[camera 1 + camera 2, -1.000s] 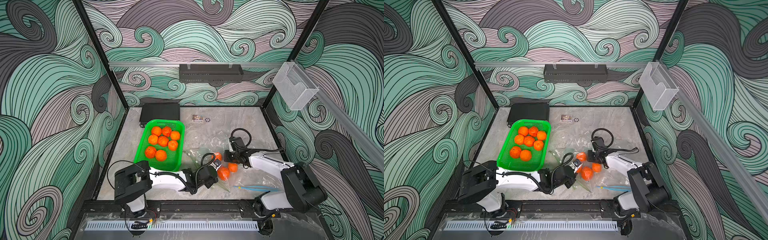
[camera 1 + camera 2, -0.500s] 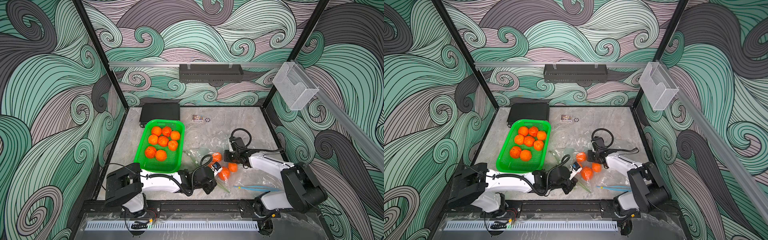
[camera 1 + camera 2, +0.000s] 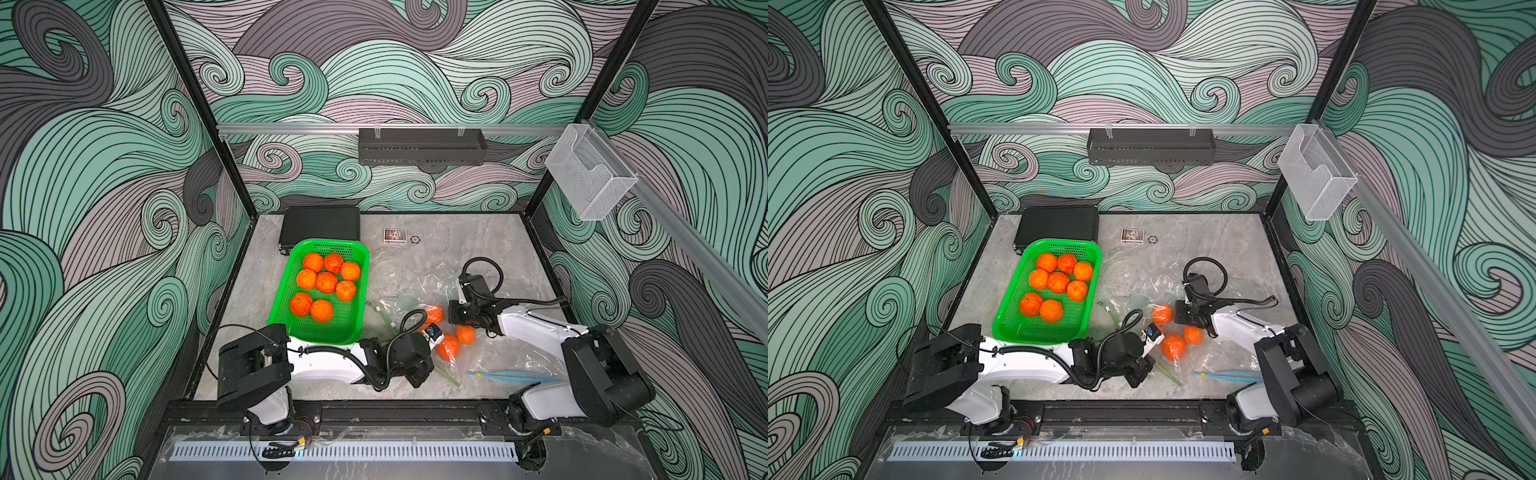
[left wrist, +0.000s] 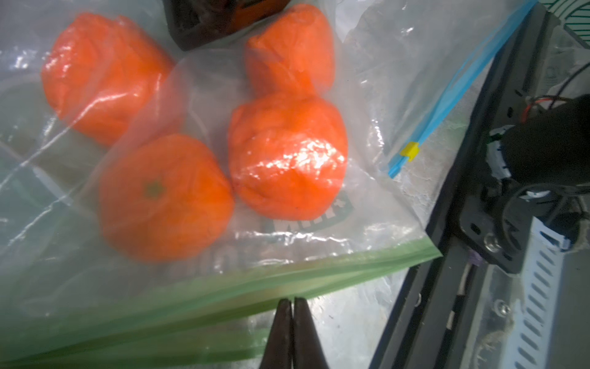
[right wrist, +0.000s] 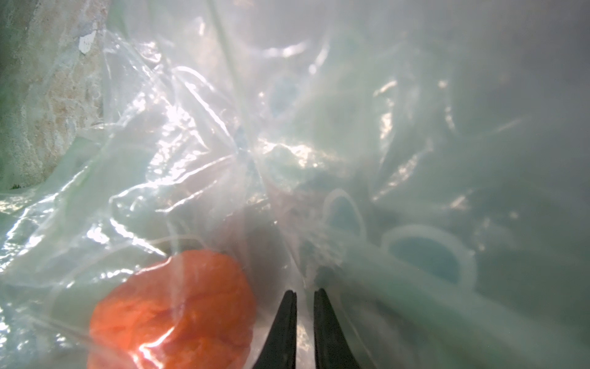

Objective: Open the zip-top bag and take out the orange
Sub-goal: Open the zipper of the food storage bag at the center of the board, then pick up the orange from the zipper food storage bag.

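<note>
Left gripper [image 4: 292,308] — newly shut at bag [image 4: 191,300]

Both top views are bright and sharp; wrist views soft, glare on the zip-top bag [image 4: 367,230].

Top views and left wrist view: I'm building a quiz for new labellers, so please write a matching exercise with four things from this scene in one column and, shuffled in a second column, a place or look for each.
Column A
1. green basket
2. zip-top bag
3. blue zipper strip
4. black box

Column B
a. at the back, behind the basket
b. clear plastic with a green seal, fruit inside
c. holds eight loose oranges
d. lies flat near the front edge, carrying a yellow slider

Pairs: 1-c, 2-b, 3-d, 4-a
</note>
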`<state>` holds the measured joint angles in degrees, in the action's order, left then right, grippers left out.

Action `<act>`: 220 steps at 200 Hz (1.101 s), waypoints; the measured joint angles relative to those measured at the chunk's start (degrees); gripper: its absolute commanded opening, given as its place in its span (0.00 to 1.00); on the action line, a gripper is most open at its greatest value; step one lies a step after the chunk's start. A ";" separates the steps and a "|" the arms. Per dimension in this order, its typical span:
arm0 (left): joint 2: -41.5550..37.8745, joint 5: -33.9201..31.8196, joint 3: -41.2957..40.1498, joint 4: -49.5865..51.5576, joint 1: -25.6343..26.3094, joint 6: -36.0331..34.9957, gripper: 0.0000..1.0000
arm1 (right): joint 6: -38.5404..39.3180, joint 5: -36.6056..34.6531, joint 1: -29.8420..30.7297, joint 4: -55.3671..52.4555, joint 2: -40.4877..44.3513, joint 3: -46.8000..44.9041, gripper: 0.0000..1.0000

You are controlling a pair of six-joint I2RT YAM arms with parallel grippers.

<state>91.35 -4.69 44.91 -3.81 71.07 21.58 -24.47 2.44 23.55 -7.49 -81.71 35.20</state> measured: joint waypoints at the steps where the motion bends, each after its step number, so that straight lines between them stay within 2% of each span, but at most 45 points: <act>1: 0.09 0.00 0.00 0.02 -0.15 0.00 0.05 | 0.00 0.02 0.00 0.00 0.00 0.00 0.16; 26: 1.99 0.13 0.02 0.02 -1.81 -0.13 0.11 | 0.02 0.00 0.00 0.00 0.00 0.00 0.16; 74: 2.86 -2.19 0.02 -0.50 -2.58 0.11 0.49 | 0.00 0.00 0.00 0.02 0.00 0.00 0.16; 119: 3.76 -7.32 1.33 -0.92 -2.64 -0.83 0.76 | 0.00 0.00 0.00 0.02 0.00 0.00 0.16; 154: 6.84 -10.80 4.87 -0.90 -3.58 -1.64 0.79 | 0.00 0.04 0.00 0.09 0.00 0.00 0.16; 220: 11.89 -11.34 7.10 -1.40 -4.94 -4.81 0.78 | 0.00 0.20 0.00 0.70 -0.90 0.00 0.16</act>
<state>103.24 -16.03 52.01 -5.21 66.13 16.78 -24.47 2.63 23.55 -6.79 -82.61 35.20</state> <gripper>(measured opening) 0.786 0.162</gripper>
